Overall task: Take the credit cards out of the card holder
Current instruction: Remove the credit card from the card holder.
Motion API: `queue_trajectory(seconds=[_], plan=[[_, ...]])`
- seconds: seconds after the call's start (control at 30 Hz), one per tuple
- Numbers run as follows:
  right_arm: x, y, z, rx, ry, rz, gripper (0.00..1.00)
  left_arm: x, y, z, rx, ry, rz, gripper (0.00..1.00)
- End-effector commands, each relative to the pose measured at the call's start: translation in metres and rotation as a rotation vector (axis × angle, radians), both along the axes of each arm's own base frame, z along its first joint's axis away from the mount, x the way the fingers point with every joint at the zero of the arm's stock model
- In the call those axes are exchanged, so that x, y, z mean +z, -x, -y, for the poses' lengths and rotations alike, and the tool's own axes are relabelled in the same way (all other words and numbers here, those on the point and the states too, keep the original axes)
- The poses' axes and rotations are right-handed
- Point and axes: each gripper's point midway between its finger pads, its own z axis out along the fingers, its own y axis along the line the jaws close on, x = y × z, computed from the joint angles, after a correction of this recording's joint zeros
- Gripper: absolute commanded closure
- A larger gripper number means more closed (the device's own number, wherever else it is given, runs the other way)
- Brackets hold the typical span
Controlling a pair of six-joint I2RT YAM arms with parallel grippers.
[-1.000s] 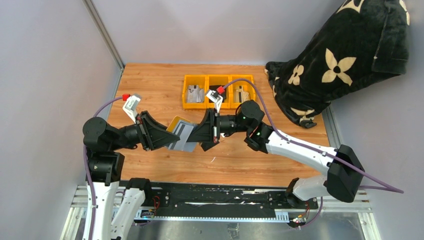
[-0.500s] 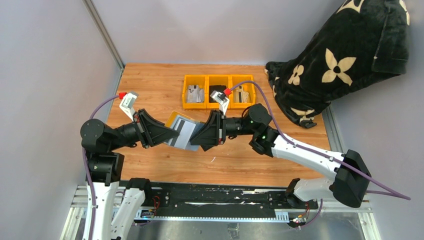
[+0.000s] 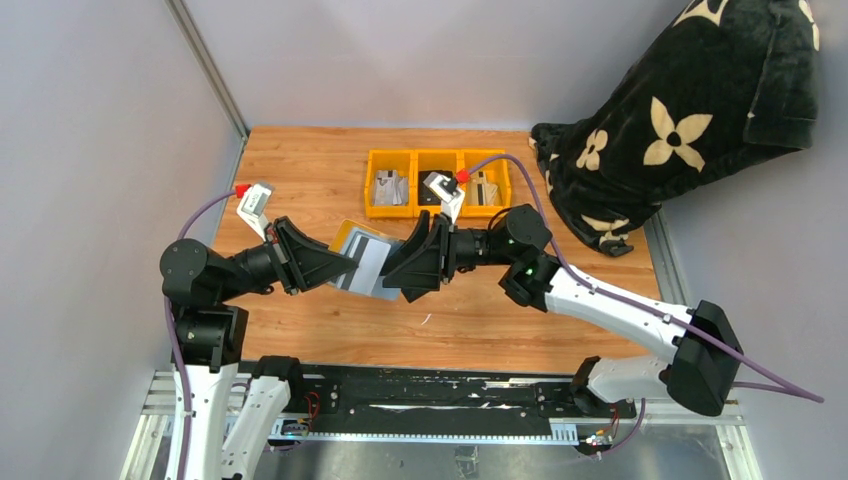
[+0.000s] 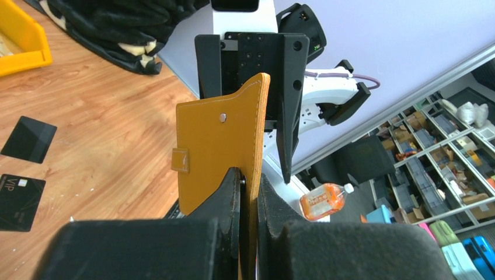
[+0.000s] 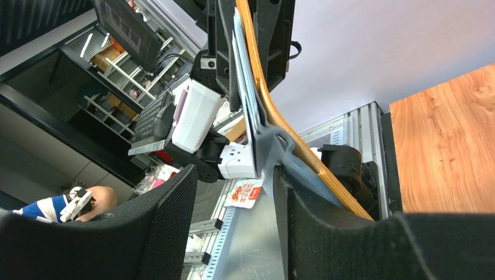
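The card holder (image 3: 362, 262), mustard-yellow with grey-blue lining, hangs above the table between both arms. My left gripper (image 3: 345, 268) is shut on its lower edge; in the left wrist view the yellow flap (image 4: 222, 151) stands upright out of the left gripper (image 4: 248, 181). My right gripper (image 3: 398, 270) is open, and in its wrist view the grey lining (image 5: 265, 140) rests by one fingertip of the right gripper (image 5: 233, 221), not clamped. Two black credit cards (image 4: 28, 139) (image 4: 20, 194) lie flat on the wood. The arms hide them in the top view.
Three yellow bins (image 3: 437, 205) stand in a row at the back of the table, with small items inside. A black flowered blanket (image 3: 680, 120) is heaped at the back right. The table's metal rail (image 3: 440, 400) runs along the near edge.
The right gripper has opened and let go of the card holder. The left gripper has closed tighter on it. Both arms have shifted slightly upward.
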Motion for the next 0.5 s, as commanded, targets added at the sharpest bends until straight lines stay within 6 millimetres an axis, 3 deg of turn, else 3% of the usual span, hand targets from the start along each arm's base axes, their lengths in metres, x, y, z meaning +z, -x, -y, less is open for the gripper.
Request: queue_trajectory(seconds=[0.0, 0.13, 0.37, 0.47], plan=[[0.014, 0.002, -0.006, 0.028, -0.04, 0.029, 0.46, 0.011, 0.011, 0.001, -0.019, 0.008, 0.045, 0.97], [0.022, 0.001, -0.009, 0.05, -0.073, 0.027, 0.52, 0.008, 0.011, 0.001, -0.018, 0.005, 0.041, 0.97], [0.029, 0.002, -0.012, 0.081, -0.112, 0.012, 0.84, 0.005, 0.009, 0.001, -0.013, 0.005, 0.032, 0.96], [0.027, 0.004, -0.009, 0.082, -0.113, 0.013, 0.98, 0.005, 0.009, 0.001, -0.016, 0.005, 0.028, 0.9]])
